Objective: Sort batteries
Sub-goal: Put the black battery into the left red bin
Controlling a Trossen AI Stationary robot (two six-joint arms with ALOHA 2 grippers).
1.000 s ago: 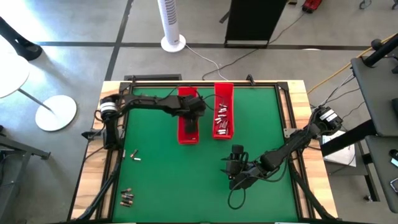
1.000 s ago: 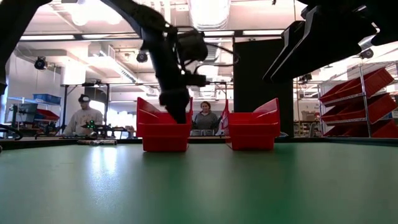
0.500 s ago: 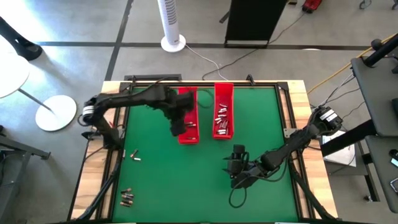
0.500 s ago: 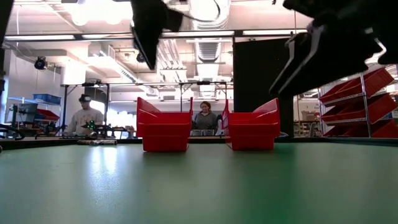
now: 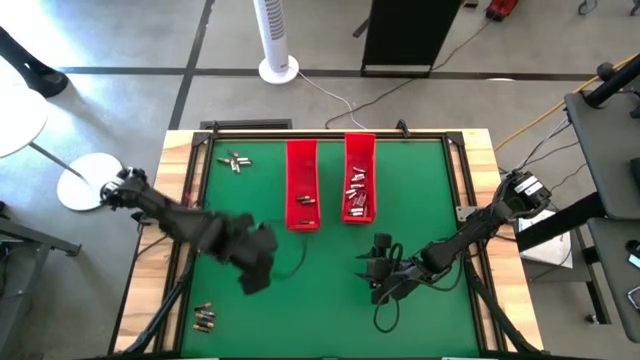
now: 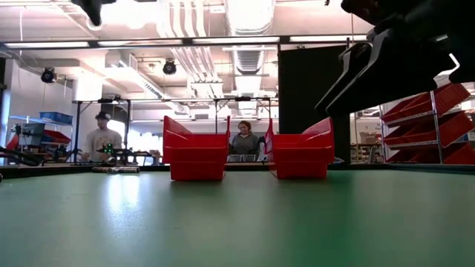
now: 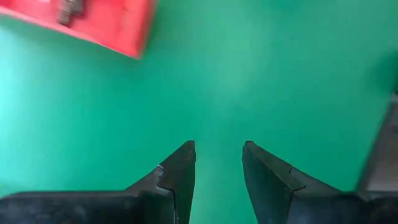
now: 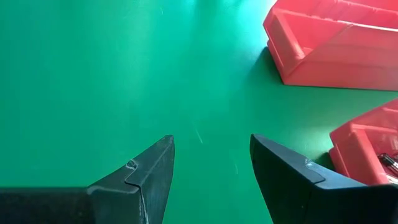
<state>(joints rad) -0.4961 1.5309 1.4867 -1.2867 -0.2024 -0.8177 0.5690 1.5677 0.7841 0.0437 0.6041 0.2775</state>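
Two long red trays lie side by side on the green mat. The left tray (image 5: 302, 185) holds a few darker batteries (image 5: 306, 201); the right tray (image 5: 360, 180) holds several silvery batteries (image 5: 357, 190). Loose batteries lie at the mat's far left (image 5: 235, 160) and its near left corner (image 5: 205, 318). My left gripper (image 5: 256, 270) hangs open over bare mat, near and left of the left tray (image 7: 93, 22), fingertips apart (image 7: 217, 149). My right gripper (image 5: 381, 245) waits open over the mat on the near side of the right tray (image 8: 211, 140).
The wooden table frame (image 5: 480, 150) borders the mat. The low view shows both trays' near ends (image 6: 196, 156) and people in the room behind the table (image 6: 246, 141). Bare green mat (image 5: 320, 300) lies between the two grippers.
My left gripper has risen out of the left tray and swung toward the table's near left, ending over bare mat. Its arm has left the far-left part of the mat, which uncovers a small group of batteries there. The right arm has kept still.
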